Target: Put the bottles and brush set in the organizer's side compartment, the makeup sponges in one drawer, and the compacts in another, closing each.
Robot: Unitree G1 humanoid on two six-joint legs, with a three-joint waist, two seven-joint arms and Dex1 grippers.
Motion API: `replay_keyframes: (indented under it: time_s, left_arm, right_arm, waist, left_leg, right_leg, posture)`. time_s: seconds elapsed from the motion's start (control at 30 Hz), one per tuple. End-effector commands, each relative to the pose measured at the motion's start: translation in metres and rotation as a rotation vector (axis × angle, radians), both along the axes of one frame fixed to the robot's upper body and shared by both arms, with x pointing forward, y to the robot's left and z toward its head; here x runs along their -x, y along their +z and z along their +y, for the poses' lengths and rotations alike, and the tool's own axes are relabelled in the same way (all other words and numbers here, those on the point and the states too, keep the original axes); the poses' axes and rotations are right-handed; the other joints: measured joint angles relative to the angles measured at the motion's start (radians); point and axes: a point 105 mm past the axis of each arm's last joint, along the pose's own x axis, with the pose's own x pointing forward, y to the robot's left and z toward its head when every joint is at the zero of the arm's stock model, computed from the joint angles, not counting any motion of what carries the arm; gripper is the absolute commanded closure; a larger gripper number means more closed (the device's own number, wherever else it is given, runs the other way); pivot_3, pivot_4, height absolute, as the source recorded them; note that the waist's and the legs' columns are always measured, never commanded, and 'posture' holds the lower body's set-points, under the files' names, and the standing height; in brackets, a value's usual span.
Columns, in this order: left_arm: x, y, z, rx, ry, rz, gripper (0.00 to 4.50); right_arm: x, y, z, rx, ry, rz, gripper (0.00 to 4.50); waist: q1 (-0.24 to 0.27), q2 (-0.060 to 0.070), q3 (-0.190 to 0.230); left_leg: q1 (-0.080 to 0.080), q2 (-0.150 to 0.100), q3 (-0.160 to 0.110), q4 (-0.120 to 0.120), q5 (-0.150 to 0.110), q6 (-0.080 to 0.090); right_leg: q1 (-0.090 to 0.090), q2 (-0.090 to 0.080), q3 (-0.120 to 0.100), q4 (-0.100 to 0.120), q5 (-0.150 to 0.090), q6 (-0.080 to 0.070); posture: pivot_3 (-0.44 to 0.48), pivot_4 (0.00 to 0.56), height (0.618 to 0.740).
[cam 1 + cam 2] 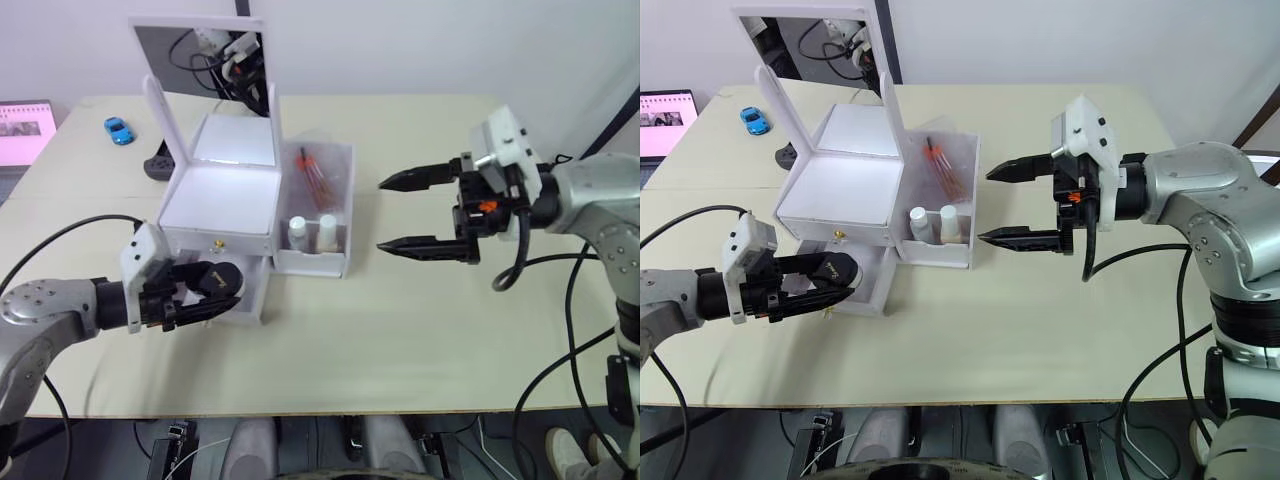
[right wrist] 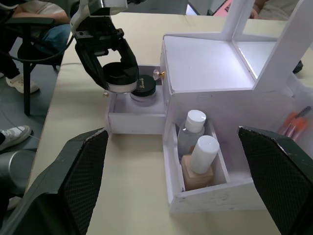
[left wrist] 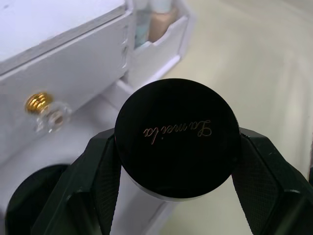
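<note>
Left claw [image 1: 215, 290] grips a black round compact [image 3: 177, 137] over the open lower drawer [image 2: 132, 117] of the white organizer [image 1: 225, 205], above a second compact [image 2: 143, 88]. Right claw [image 1: 405, 212] hovers wide open beside the side compartment [image 1: 318, 225] holding two bottles [image 2: 198, 152] and brush set [image 1: 312, 170], toward the worktop's [image 1: 420, 340] far edge

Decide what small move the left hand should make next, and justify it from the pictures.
Probably lower and release. The left hand grips a black compact just above the open drawer, where another compact already lies. The bottles sit in the side compartment; the right hand is open and empty.
</note>
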Motion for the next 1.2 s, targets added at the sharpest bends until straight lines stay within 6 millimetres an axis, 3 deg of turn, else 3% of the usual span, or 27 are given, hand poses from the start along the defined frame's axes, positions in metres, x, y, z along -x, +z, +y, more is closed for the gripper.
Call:
replay_keyframes:
  time_s: [0.03,0.2,0.47,0.6,0.77,1.0,1.1,1.2]
  left_arm:
    - [-0.005,-0.006,0.002,-0.061,0.040,-0.034,1.85]
    - [-0.011,-0.015,0.002,-0.109,0.078,-0.030,1.85]
    - [-0.019,-0.013,-0.008,-0.125,0.072,-0.069,1.85]
    - [-0.023,-0.010,-0.010,-0.116,0.063,-0.065,0.05]
    - [-0.018,-0.007,-0.013,-0.062,0.033,-0.003,0.05]
    - [-0.008,0.014,-0.002,-0.003,0.016,-0.026,0.05]
    - [0.008,0.033,0.008,0.087,-0.009,-0.066,0.05]
    - [0.024,0.038,0.022,0.093,-0.010,-0.068,0.05]
  right_arm:
    - [0.005,0.012,-0.001,-0.004,0.007,-0.061,0.00]
    - [0.003,0.013,-0.001,-0.001,0.007,-0.067,0.00]
    - [0.001,0.014,0.000,0.000,0.005,-0.077,0.00]
    - [0.001,0.014,0.000,0.004,-0.002,-0.083,0.00]
    - [0.000,0.014,0.001,-0.001,-0.005,-0.085,0.00]
    - [0.002,0.013,0.002,0.004,0.023,-0.066,0.00]
    - [0.004,0.014,0.003,0.002,0.061,-0.056,0.00]
    - [0.004,0.017,0.007,-0.004,0.096,-0.053,0.00]
  waist:
    - [-0.001,0.000,0.000]
    - [-0.001,0.000,0.000]
    - [-0.002,0.000,0.000]
    - [-0.001,0.000,0.000]
    - [-0.001,0.000,0.000]
    - [-0.004,0.000,0.000]
    - [-0.006,0.000,0.000]
    - [-0.005,0.000,0.000]
  left_leg:
    - [0.000,0.000,0.000,0.000,0.000,0.000]
    - [0.000,0.000,0.000,0.000,0.000,0.000]
    - [0.000,0.000,0.000,0.000,0.000,0.000]
    - [0.000,0.000,0.000,0.000,0.000,0.000]
    - [0.000,0.000,0.000,0.000,0.000,0.000]
    - [0.000,0.000,0.000,0.000,0.000,0.000]
    - [0.000,0.000,0.000,0.000,0.000,0.000]
    - [0.000,0.000,0.000,0.000,0.000,0.000]
  right_leg:
    - [0.000,0.000,0.000,0.000,0.000,0.000]
    - [0.000,0.000,0.000,0.000,0.000,0.000]
    - [0.000,0.000,0.001,0.000,0.000,0.000]
    - [0.000,0.000,0.000,0.000,0.000,0.000]
    - [0.000,0.000,0.001,0.000,0.000,0.000]
    - [0.000,0.000,0.000,0.000,0.000,0.000]
    - [0.000,0.000,0.000,0.000,0.000,0.000]
    - [-0.001,0.000,0.000,0.000,0.000,0.000]
  posture:
    - [0.000,0.150,0.725]
    - [0.000,0.150,0.725]
    - [0.000,0.150,0.725]
    - [0.000,0.150,0.725]
    - [0.000,0.150,0.725]
    - [0.000,0.150,0.725]
    - [0.000,0.150,0.725]
    - [0.000,0.150,0.725]
